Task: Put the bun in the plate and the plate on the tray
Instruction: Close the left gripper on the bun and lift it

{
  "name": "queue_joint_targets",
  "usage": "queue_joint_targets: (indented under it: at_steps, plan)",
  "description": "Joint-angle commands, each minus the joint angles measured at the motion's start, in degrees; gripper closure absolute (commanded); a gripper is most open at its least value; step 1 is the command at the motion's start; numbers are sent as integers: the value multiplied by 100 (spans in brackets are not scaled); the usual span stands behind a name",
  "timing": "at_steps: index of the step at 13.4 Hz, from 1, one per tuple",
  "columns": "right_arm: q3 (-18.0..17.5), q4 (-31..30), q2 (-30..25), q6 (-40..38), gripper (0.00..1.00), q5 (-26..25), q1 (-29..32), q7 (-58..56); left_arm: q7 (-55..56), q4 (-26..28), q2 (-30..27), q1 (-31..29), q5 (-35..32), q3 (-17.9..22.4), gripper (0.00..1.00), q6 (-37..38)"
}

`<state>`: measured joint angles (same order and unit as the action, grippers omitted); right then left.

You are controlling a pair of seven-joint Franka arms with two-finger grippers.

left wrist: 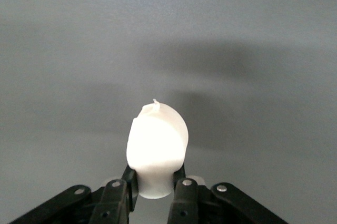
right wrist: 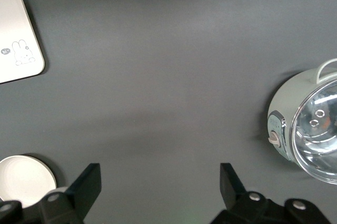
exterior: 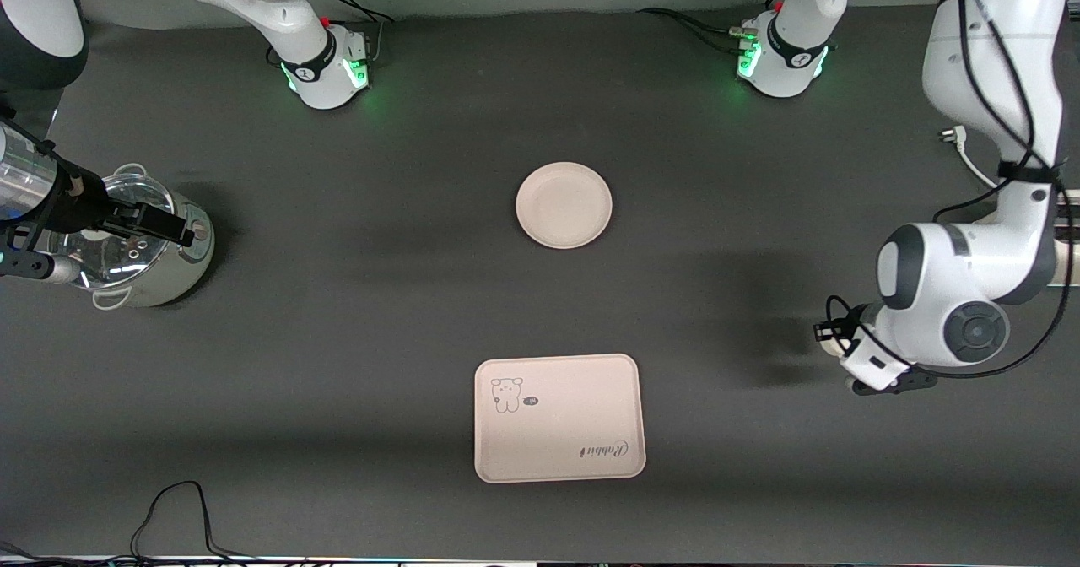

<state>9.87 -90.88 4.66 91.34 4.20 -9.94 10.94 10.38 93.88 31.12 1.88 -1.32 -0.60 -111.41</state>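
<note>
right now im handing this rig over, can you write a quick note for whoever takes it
Left gripper: shut on the bun, low at the left arm's end of the table.
Right gripper: open, holding nothing, over the white pot at the right arm's end; that arm waits.
Plate: bare, mid-table, nearer the robots' bases than the tray.
Tray: bare, nearer the front camera than the plate.
Done: bun gripped.
Left: carry the bun to the plate and release it, then move the plate onto the tray.
</note>
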Motion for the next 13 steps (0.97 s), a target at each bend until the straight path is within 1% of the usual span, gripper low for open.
queue_joint_targets:
  at_steps: [1, 4, 6, 8, 9, 11, 12, 13]
  plan:
    - [-2, -114, -70, 86, 0, 20, -34, 75, 114, 157, -781, 58, -18, 34, 68, 749]
    - [-2, -280, -158, 68, 0, 20, -43, 57, 87, 157, -1571, 32, -18, 25, 67, 1611]
    - [24, -290, -149, 77, 0, -15, -296, 136, 87, 165, -2195, 41, 26, 16, 67, 2217]
    - [42, -281, -140, 77, 0, -16, -306, 145, 87, 209, -2688, 84, 61, 16, 66, 2710]
    - [50, -264, -149, 77, 0, 2, -298, 145, 87, 296, -2908, 93, 62, 16, 64, 2878]
    - [59, -281, -149, 77, 0, 29, -306, 145, 131, 621, -3295, 207, 201, 16, 64, 2932]
    - [59, -290, -140, 94, 0, 20, -306, 145, 279, 788, -3419, 234, 315, 7, 64, 2880]
    - [59, -290, -132, 103, 0, 20, -306, 145, 594, 824, -3429, 347, 447, -71, 64, 2879]
